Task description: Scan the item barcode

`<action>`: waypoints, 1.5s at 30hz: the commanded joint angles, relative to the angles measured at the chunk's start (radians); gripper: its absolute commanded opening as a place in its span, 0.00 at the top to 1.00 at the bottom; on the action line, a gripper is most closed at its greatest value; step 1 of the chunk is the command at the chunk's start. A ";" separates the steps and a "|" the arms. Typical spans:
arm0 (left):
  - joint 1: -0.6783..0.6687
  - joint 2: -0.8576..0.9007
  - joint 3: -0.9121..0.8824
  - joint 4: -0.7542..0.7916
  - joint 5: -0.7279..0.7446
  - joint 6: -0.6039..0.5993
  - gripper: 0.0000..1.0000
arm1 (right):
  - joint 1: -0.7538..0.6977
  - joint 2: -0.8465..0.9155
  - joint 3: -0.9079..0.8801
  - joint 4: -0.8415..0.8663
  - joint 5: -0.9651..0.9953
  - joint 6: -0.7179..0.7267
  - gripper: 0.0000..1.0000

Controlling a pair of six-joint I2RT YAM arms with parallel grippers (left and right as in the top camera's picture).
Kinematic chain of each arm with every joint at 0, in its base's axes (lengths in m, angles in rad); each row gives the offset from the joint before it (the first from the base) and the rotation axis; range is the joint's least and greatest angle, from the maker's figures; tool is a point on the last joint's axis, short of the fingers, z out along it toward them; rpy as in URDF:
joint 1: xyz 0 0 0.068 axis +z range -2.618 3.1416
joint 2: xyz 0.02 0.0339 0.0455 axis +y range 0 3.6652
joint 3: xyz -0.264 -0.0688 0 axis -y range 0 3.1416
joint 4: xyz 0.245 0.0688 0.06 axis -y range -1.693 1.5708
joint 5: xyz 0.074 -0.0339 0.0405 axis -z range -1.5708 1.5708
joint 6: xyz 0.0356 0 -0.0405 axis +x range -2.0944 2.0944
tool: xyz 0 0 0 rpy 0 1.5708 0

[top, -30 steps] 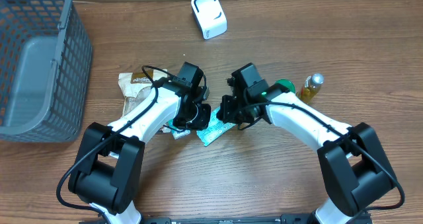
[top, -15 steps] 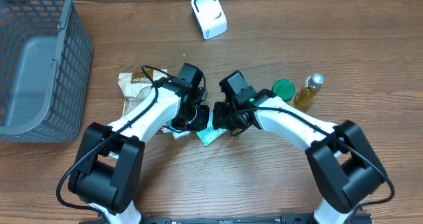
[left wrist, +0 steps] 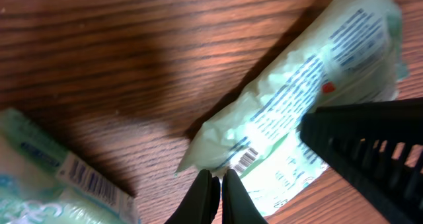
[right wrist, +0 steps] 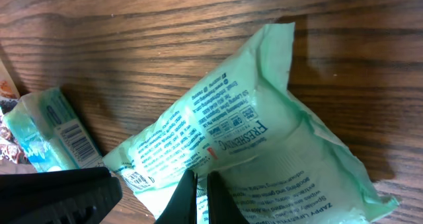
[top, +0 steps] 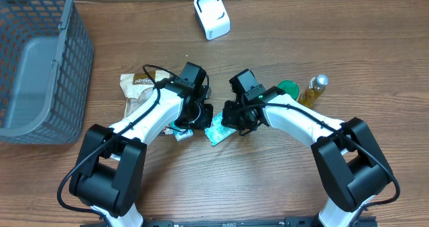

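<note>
A mock shop checkout in a lab is suggested by a mesh basket (top: 37, 59), a scanner (top: 212, 15), barcoded packets (right wrist: 264, 118) and 2 robot arms (top: 151, 116) at a wood-grain table (top: 268, 187).

Tabletop (top: 268, 187): dark brown wood with a pronounced grain and a low satin sheen.
Pouch (right wrist: 251, 151): pale green plastic film, printed, crinkled, softly glossy.
Pack (right wrist: 59, 128): thin wrapper film, shiny, creased at the seal.
Bag (top: 136, 86): brown and cream printed foil or film; finish too small to tell.
Basket (top: 77, 46): grey plastic mesh, matt.
Scanner (top: 212, 15): white moulded plastic, smooth.
Bottle (top: 314, 91): clear body, amber contents, silvery cap.
Lid (top: 289, 88): green plastic, smooth.
Arms (top: 151, 116): white smooth shells with black matt joints.
Left end effector (left wrist: 219, 176) and right end effector (right wrist: 201, 176): dark, matt plastic fingers.
</note>
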 commanded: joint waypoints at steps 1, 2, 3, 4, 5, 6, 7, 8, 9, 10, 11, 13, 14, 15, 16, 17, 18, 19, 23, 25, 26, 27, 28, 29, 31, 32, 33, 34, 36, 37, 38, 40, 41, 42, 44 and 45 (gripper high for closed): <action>0.000 0.005 0.028 0.003 0.070 0.029 0.96 | -0.013 -0.005 0.035 -0.012 -0.040 -0.070 0.96; 0.004 0.005 0.035 0.001 0.090 0.036 0.96 | -0.016 -0.013 0.048 -0.016 -0.063 -0.084 0.96; 0.008 0.005 0.045 -0.004 0.124 0.050 0.96 | -0.021 -0.025 0.060 -0.024 -0.081 -0.097 0.96; 0.013 0.005 0.057 -0.011 0.166 0.065 0.96 | -0.025 -0.039 0.068 -0.033 -0.083 -0.098 0.96; 0.017 0.005 0.065 -0.017 0.205 0.078 0.96 | -0.029 -0.051 0.072 -0.040 -0.082 -0.098 0.96; 0.019 0.005 0.071 -0.022 0.264 0.088 0.96 | -0.038 -0.069 0.072 -0.045 -0.082 -0.098 0.96; 0.019 0.005 0.071 -0.024 0.275 0.088 0.96 | -0.044 -0.074 0.072 -0.051 -0.079 -0.097 0.96; 0.019 0.005 0.069 -0.026 0.274 0.088 0.96 | -0.047 -0.074 0.072 -0.055 -0.078 -0.097 0.96; 0.016 0.005 0.066 -0.025 0.266 0.088 0.96 | -0.052 -0.074 0.072 -0.062 -0.069 -0.097 0.96; 0.011 0.005 0.063 -0.025 0.254 0.088 0.96 | -0.054 -0.074 0.071 -0.067 -0.055 -0.097 0.96; 0.005 0.005 0.060 -0.024 0.236 0.088 0.96 | -0.055 -0.074 0.070 -0.072 -0.034 -0.097 0.96; -0.003 0.005 0.055 -0.021 0.202 0.087 0.96 | -0.055 -0.074 0.070 -0.083 0.004 -0.097 0.96; -0.004 0.005 0.055 -0.023 0.198 0.087 0.96 | -0.055 -0.074 0.070 -0.089 0.013 -0.097 0.96; -0.004 0.005 0.054 -0.025 0.198 0.087 0.96 | -0.055 -0.074 0.070 -0.093 0.017 -0.097 0.96; -0.004 0.005 0.053 -0.026 0.198 0.087 0.96 | -0.055 -0.074 0.070 -0.097 0.019 -0.094 0.96; -0.004 0.005 0.051 -0.029 0.198 0.087 0.96 | -0.055 -0.074 0.070 -0.102 0.019 -0.093 0.96; -0.004 0.005 0.051 -0.032 0.198 0.087 0.96 | -0.055 -0.073 0.070 -0.107 0.020 -0.093 0.96; -0.004 0.005 0.051 -0.035 0.198 0.087 0.96 | -0.054 -0.072 0.069 -0.112 0.026 -0.092 0.96; -0.009 0.007 0.048 -0.043 0.192 0.087 0.96 | -0.053 -0.072 0.045 -0.106 0.069 -0.042 0.96; -0.014 0.017 0.048 -0.045 0.190 0.088 0.96 | -0.053 -0.072 0.025 -0.084 0.068 -0.043 0.96; -0.017 0.027 0.048 -0.045 0.190 0.088 0.96 | -0.053 -0.072 0.017 -0.074 0.068 -0.043 0.96; -0.019 0.039 0.048 -0.045 0.189 0.088 0.96 | -0.053 -0.072 0.010 -0.065 0.068 -0.043 0.96; -0.023 0.054 0.048 -0.045 0.186 0.088 0.96 | -0.053 -0.072 0.002 -0.058 0.068 -0.043 0.96; -0.026 0.069 0.048 -0.045 0.183 0.088 0.96 | -0.053 -0.072 -0.003 -0.053 0.069 -0.043 0.96; -0.030 0.108 0.048 -0.050 0.184 0.088 0.96 | -0.053 -0.072 -0.008 -0.050 0.069 -0.043 0.96; -0.030 0.126 0.048 -0.057 0.183 0.088 0.96 | -0.053 -0.072 -0.009 -0.050 0.072 -0.043 0.96; -0.029 0.142 0.048 -0.064 0.183 0.098 0.96 | -0.053 -0.072 -0.009 -0.051 0.077 -0.043 0.96; -0.030 0.156 0.048 -0.072 0.182 0.114 0.96 | -0.053 -0.071 -0.010 -0.051 0.084 -0.043 0.96; -0.029 0.173 0.048 -0.084 0.171 0.137 0.96 | -0.053 -0.071 -0.015 -0.045 0.089 -0.043 0.96; -0.029 0.180 0.048 -0.089 0.143 0.136 0.96 | -0.053 -0.071 -0.022 -0.040 0.097 -0.039 0.96; -0.029 0.182 0.048 -0.091 0.119 0.136 0.96 | -0.053 -0.071 -0.028 -0.037 0.108 -0.027 0.96; -0.029 0.183 0.048 -0.098 0.073 0.135 0.96 | -0.053 -0.071 -0.045 -0.027 0.132 0.000 0.96; -0.029 0.183 0.048 -0.102 0.064 0.135 0.96 | -0.053 -0.071 -0.052 -0.021 0.137 0.006 0.96; -0.029 0.182 0.048 -0.104 0.062 0.135 0.96 | -0.053 -0.071 -0.060 -0.016 0.140 0.010 0.96; -0.028 0.182 0.049 -0.107 0.062 0.135 0.96 | -0.053 -0.071 -0.066 -0.013 0.140 0.014 0.96; -0.028 0.180 0.049 -0.108 0.062 0.135 0.96 | -0.054 -0.071 -0.066 -0.013 0.144 0.013 0.96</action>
